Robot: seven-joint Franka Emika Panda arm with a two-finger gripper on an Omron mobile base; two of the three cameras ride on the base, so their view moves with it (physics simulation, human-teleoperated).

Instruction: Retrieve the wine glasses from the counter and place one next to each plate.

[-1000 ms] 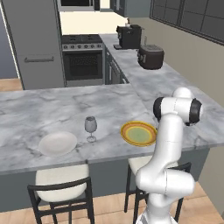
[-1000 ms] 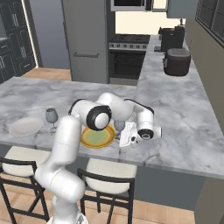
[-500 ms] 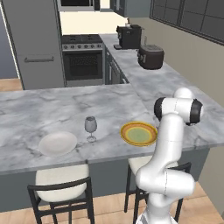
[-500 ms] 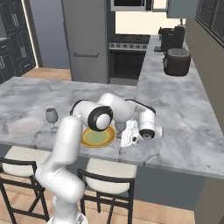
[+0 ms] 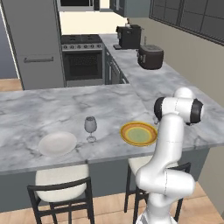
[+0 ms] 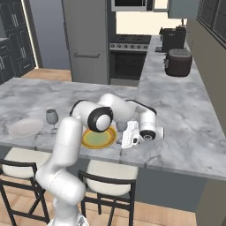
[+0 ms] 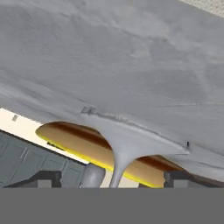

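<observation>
One wine glass [image 5: 90, 127] stands upright on the marble counter [image 5: 52, 107] just right of the white plate [image 5: 57, 143]. A second wine glass [image 6: 121, 127] stands right beside the yellow-rimmed plate [image 6: 98, 138]. My gripper [image 6: 126, 137] reaches in low and level at that glass. In the hand view, rolled upside down, the glass's foot and stem [image 7: 124, 146] sit between my fingertips [image 7: 49, 177], with a gap on each side. The gripper [image 7: 111, 177] is open. The yellow plate [image 7: 83, 144] lies just behind the stem.
A coffee machine [image 5: 130, 36] and a dark round appliance [image 5: 150, 57] stand far back on the side counter. A stove [image 5: 83, 61] is behind. Two stools [image 5: 61, 186] tuck under the counter's near edge [image 5: 65, 164].
The jaws have spread apart and let go of the glass stem beside the yellow plate. The arm and both glasses have stayed in place.
</observation>
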